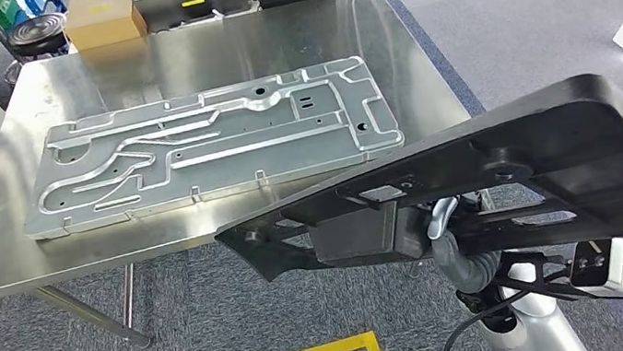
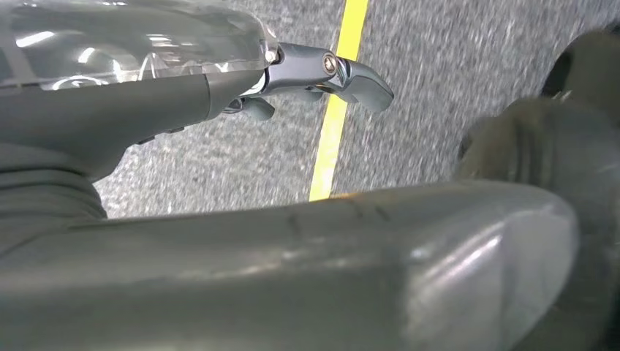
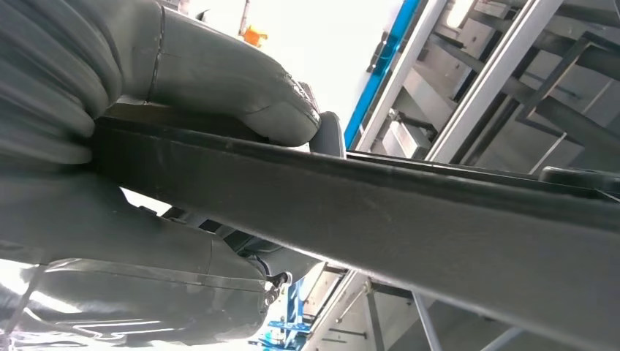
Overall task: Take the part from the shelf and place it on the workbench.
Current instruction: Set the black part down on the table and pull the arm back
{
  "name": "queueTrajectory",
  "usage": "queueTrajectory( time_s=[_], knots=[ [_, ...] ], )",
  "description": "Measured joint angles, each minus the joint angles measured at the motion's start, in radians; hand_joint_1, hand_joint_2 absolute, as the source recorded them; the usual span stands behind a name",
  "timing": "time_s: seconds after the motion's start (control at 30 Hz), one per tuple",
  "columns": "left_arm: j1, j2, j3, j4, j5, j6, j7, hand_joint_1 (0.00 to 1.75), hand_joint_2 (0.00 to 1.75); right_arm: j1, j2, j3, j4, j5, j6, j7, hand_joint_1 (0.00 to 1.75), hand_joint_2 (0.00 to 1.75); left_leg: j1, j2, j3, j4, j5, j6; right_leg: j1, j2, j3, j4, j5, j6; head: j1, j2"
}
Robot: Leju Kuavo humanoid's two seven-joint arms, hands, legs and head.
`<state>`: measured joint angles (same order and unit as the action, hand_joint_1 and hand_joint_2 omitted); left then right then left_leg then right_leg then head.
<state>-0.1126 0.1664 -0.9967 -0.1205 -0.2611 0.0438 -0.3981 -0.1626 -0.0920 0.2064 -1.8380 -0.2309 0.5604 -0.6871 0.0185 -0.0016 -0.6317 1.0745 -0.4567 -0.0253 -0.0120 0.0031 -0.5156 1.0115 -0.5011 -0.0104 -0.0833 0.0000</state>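
Head view: black part [image 1: 510,155] beside workbench [image 1: 178,56]; right wrist view: right hand [image 3: 146,146] clamps it; left hand [image 2: 219,95] holds nothing.

The silver plate [image 1: 210,144] covers part of the workbench [image 1: 177,51], leaving bare margins around it.

My right robot hand [image 3: 183,146] grips a flat black part [image 1: 494,171], thumb on one face, fingers [image 3: 131,256] on the other. My left robot hand [image 2: 292,80] hangs, fingers loosely extended, holding nothing.
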Motion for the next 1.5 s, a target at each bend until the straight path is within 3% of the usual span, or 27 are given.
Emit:
queueTrajectory(
  time_s=[0.03, 0.07, 0.13, 0.2, 0.3, 0.37, 0.4, 0.5, 0.57, 0.63, 0.7, 0.73, 0.83, 0.87, 0.9, 0.97, 1.03, 1.1, 1.2, 1.23, 1.3, 1.37, 1.4, 1.43, 1.5],
  knots=[
    [0.001, 0.0, 0.0, 0.0, 0.0, 0.001, 0.0, 0.0, 0.0, 0.0, 0.0, 0.0, 0.0, -0.001, 0.0, -0.001, 1.75, 1.75, -0.002, 0.001, 0.006, -0.031, 0.03, 0.006, 0.0, 0.0, 0.005, 0.0, -0.008, 0.007, 0.0, 0.0],
    [0.001, -0.001, 0.0, 0.0, 0.0, 0.001, 0.0, 0.0, 0.0, 0.001, 0.001, 0.0, 0.001, -0.001, 0.0, -0.003, 1.75, 1.75, -0.004, 0.001, 0.008, -0.044, 0.041, 0.013, 0.001, 0.0, 0.007, 0.003, -0.011, 0.015, 0.0, 0.0],
    [0.001, -0.001, 0.001, 0.0, -0.003, 0.002, -0.001, 0.0, 0.0, 0.001, 0.002, 0.0, 0.001, -0.003, 0.0, -0.007, 1.75, 1.75, -0.005, -0.002, 0.019, -0.049, 0.038, 0.027, 0.0, 0.0, 0.009, 0.015, -0.01, 0.028, 0.0, 0.0],
    [0.001, -0.001, 0.002, 0.0, -0.008, 0.004, -0.003, 0.0, 0.0, 0.002, 0.002, -0.002, 0.001, -0.005, -0.002, -0.009, 1.75, 1.75, -0.003, -0.004, 0.038, -0.057, 0.03, 0.039, -0.002, -0.002, -0.013, 0.07, -0.014, 0.036, 0.0, 0.0],
    [0.001, -0.001, 0.004, 0.0, -0.009, 0.006, -0.005, 0.0, 0.0, 0.01, 0.002, -0.006, 0.001, -0.007, -0.006, -0.01, 1.75, 1.75, -0.005, -0.005, 0.057, -0.061, 0.014, 0.051, -0.003, -0.003, -0.124, 0.238, -0.078, 0.044, 0.0, 0.0],
    [0.003, -0.001, 0.004, 0.0, -0.009, 0.006, -0.006, 0.0, 0.0, 0.02, 0.002, -0.012, 0.0, -0.008, -0.021, -0.006, 1.75, 1.75, -0.007, -0.007, 0.073, -0.061, -0.001, 0.052, -0.003, -0.003, -0.18, 0.285, -0.101, 0.044, 0.0, 0.0],
    [0.004, -0.001, 0.005, 0.0, -0.009, 0.006, -0.007, 0.0, 0.0, 0.022, 0.002, -0.018, 0.0, -0.008, -0.033, -0.001, 1.75, 1.75, -0.009, -0.009, 0.084, -0.061, -0.009, 0.052, -0.002, -0.003, -0.185, 0.262, -0.083, 0.041, 0.0, 0.0],
    [0.004, -0.002, 0.004, 0.0, -0.009, -0.001, -0.012, 0.0, 0.0, 0.002, 0.0, -0.058, 0.004, 0.008, -0.09, 0.026, 1.75, 1.75, -0.015, -0.01, 0.115, -0.062, -0.035, 0.046, 0.007, -0.003, -0.146, 0.082, 0.052, 0.021, 0.0, 0.0],
    [0.001, -0.003, 0.004, 0.0, -0.009, -0.005, -0.015, 0.0, 0.0, -0.025, -0.004, -0.094, 0.015, 0.05, -0.145, 0.044, 1.75, 1.75, -0.018, -0.011, 0.127, -0.061, -0.045, 0.036, 0.014, -0.001, -0.13, 0.02, 0.096, 0.008, 0.0, 0.0],
    [-0.001, -0.002, 0.004, 0.0, -0.009, -0.006, -0.017, 0.0, 0.0, -0.062, -0.008, -0.125, 0.038, 0.164, -0.255, 0.068, 1.75, 1.75, -0.019, -0.01, 0.133, -0.058, -0.047, 0.024, 0.013, 0.001, -0.121, 0.011, 0.096, -0.001, 0.0, 0.0],
    [-0.004, -0.001, 0.004, 0.0, -0.009, -0.007, -0.019, 0.0, 0.0, -0.117, -0.01, -0.145, 0.082, 0.36, -0.44, 0.12, 1.75, 1.75, -0.018, -0.008, 0.119, -0.023, -0.057, 0.015, 0.008, 0.003, -0.106, 0.0, 0.096, -0.01, 0.0, 0.0],
    [-0.006, -0.001, 0.004, 0.0, -0.009, -0.007, -0.019, 0.0, 0.0, -0.15, -0.011, -0.15, 0.111, 0.462, -0.535, 0.151, 1.75, 1.75, -0.016, -0.007, 0.096, 0.02, -0.073, 0.01, 0.006, 0.003, -0.1, -0.004, 0.094, -0.014, -0.001, 0.0],
    [-0.009, -0.001, 0.003, 0.0, -0.009, -0.009, -0.019, 0.0, 0.0, -0.261, -0.013, -0.134, 0.235, 0.762, -0.76, 0.257, 1.75, 1.75, -0.01, -0.006, -0.02, 0.194, -0.139, -0.003, 0.007, 0.004, -0.097, -0.004, 0.087, -0.022, -0.001, 0.0],
    [-0.009, -0.002, 0.002, 0.0, -0.01, -0.01, -0.019, 0.0, 0.0, -0.298, -0.013, -0.118, 0.284, 0.847, -0.808, 0.29, 1.75, 1.75, -0.008, -0.006, -0.046, 0.216, -0.14, -0.005, 0.007, 0.005, -0.095, -0.003, 0.084, -0.022, -0.001, 0.0],
    [-0.009, -0.002, 0.001, 0.0, -0.011, -0.011, -0.019, 0.0, 0.0, -0.334, -0.012, -0.098, 0.33, 0.913, -0.838, 0.319, 1.75, 1.75, -0.007, -0.006, -0.053, 0.199, -0.116, -0.006, 0.007, 0.007, -0.092, -0.001, 0.08, -0.021, -0.001, 0.0],
    [-0.01, -0.002, -0.001, 0.0, -0.012, -0.01, -0.018, 0.0, 0.0, -0.406, -0.001, -0.046, 0.426, 1.034, -0.866, 0.38, 1.75, 1.75, -0.007, -0.003, -0.024, 0.076, -0.021, -0.005, 0.007, 0.009, -0.084, 0.003, 0.071, -0.019, -0.001, 0.0],
    [-0.014, -0.002, -0.005, 0.0, -0.012, -0.01, -0.017, 0.0, 0.0, -0.488, 0.023, 0.015, 0.538, 1.163, -0.874, 0.447, 1.75, 1.75, -0.011, 0.004, 0.006, -0.031, 0.031, 0.004, 0.008, 0.011, -0.082, 0.008, 0.064, -0.013, -0.001, 0.0],
    [-0.019, -0.002, -0.012, 0.0, -0.012, -0.009, -0.017, 0.0, 0.0, -0.562, 0.052, 0.08, 0.659, 1.265, -0.879, 0.497, 1.75, 1.75, -0.017, 0.006, 0.011, -0.056, 0.035, 0.018, 0.01, 0.012, -0.084, 0.01, 0.062, -0.003, 0.0, 0.0],
    [-0.021, -0.003, -0.023, 0.0, -0.012, -0.011, -0.017, 0.0, 0.0, -0.65, 0.094, 0.166, 0.822, 1.354, -0.86, 0.544, 1.75, 1.75, -0.01, 0.003, 0.02, -0.07, 0.051, 0.035, 0.012, 0.005, -0.091, 0.027, 0.044, 0.014, 0.0, 0.0],
    [-0.022, -0.004, -0.026, 0.0, -0.012, -0.014, -0.018, 0.0, 0.0, -0.678, 0.109, 0.189, 0.877, 1.375, -0.848, 0.558, 1.75, 1.75, -0.007, 0.002, 0.023, -0.075, 0.053, 0.039, 0.01, 0.003, -0.107, 0.06, 0.024, 0.019, 0.0, 0.0],
    [-0.024, -0.004, -0.032, 0.0, -0.012, -0.021, -0.022, 0.0, 0.0, -0.723, 0.136, 0.228, 0.981, 1.403, -0.826, 0.583, 1.75, 1.75, -0.006, 0.002, 0.026, -0.077, 0.051, 0.044, 0.004, 0.002, -0.17, 0.181, -0.03, 0.029, 0.0, 0.0],
    [-0.025, -0.004, -0.042, 0.0, -0.012, -0.026, -0.025, 0.0, 0.0, -0.745, 0.16, 0.26, 1.078, 1.417, -0.811, 0.602, 1.75, 1.75, -0.005, -0.002, 0.03, -0.077, 0.047, 0.044, -0.003, 0.001, -0.23, 0.282, -0.051, 0.036, 0.0, 0.0],
    [-0.026, -0.004, -0.047, 0.0, -0.012, -0.027, -0.025, 0.0, 0.0, -0.751, 0.169, 0.271, 1.122, 1.42, -0.803, 0.611, 1.75, 1.75, -0.005, -0.005, 0.033, -0.076, 0.044, 0.043, -0.005, 0.0, -0.238, 0.283, -0.034, 0.038, 0.0, 0.0],
    [-0.027, -0.005, -0.052, -0.001, -0.012, -0.028, -0.025, 0.0, 0.0, -0.758, 0.178, 0.28, 1.163, 1.421, -0.793, 0.622, 1.75, 1.75, -0.004, -0.009, 0.036, -0.074, 0.041, 0.04, -0.008, -0.001, -0.227, 0.245, 0.001, 0.038, 0.0, 0.0],
    [-0.032, -0.007, -0.062, -0.001, -0.012, -0.029, -0.02, 0.0, 0.0, -0.781, 0.191, 0.29, 1.235, 1.424, -0.769, 0.653, 1.75, 1.75, -0.005, -0.014, 0.039, -0.067, 0.031, 0.032, -0.008, -0.002, -0.174, 0.113, 0.076, 0.034, 0.0, 0.0]
  ],
)
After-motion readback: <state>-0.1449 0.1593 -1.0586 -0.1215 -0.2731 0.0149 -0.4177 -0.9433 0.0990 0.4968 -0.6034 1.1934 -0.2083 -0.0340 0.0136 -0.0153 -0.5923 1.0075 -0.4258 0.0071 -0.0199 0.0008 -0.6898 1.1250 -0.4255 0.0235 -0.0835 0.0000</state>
